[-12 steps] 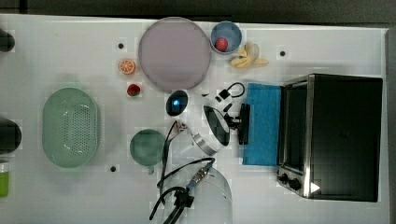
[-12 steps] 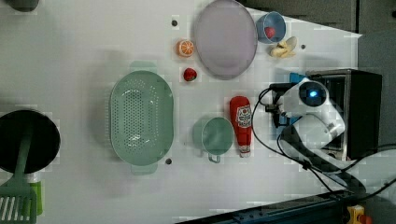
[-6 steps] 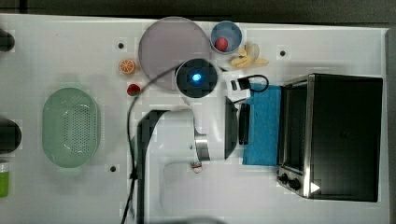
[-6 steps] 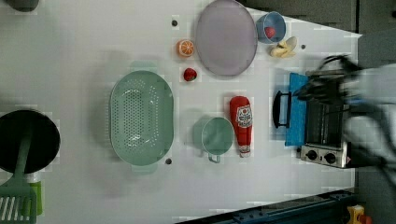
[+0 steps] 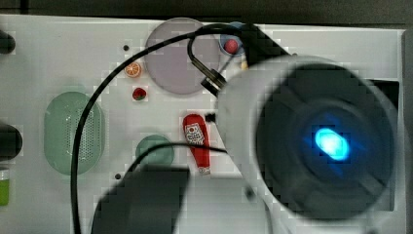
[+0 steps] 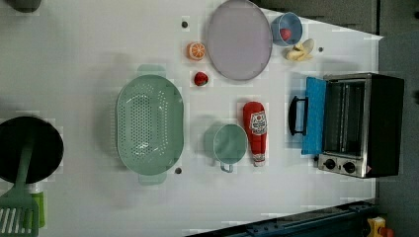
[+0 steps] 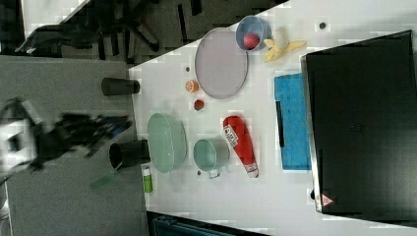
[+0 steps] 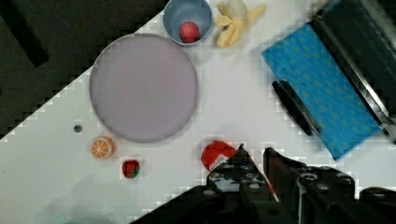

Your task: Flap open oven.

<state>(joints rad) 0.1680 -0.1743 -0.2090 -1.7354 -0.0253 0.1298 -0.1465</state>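
The oven (image 6: pixel 365 123) stands at the left view's right, silver front with two black knobs. Its blue-tinted door (image 6: pixel 314 116) lies folded down flat on the white table, the black bar handle (image 6: pixel 295 116) pointing away from the oven. The wrist view looks down on the door (image 8: pixel 322 98) and handle (image 8: pixel 296 108) from well above. My gripper (image 8: pixel 254 156) hangs high over the ketchup bottle, clear of the door, fingers a narrow gap apart with nothing between them. In the top view the arm's body (image 5: pixel 311 141) looms close to the camera and covers the oven.
A red ketchup bottle (image 6: pixel 254 131) and a green mug (image 6: pixel 230 143) lie near the door. A green colander (image 6: pixel 148 123), a lilac plate (image 6: pixel 239 39), a blue bowl (image 6: pixel 286 29), a banana (image 6: pixel 299 49), an orange half (image 6: pixel 196 50) and a strawberry (image 6: pixel 200 79) lie around.
The arm has lifted away from the door handle, up toward the top camera, and left the left view. The door stays folded down.
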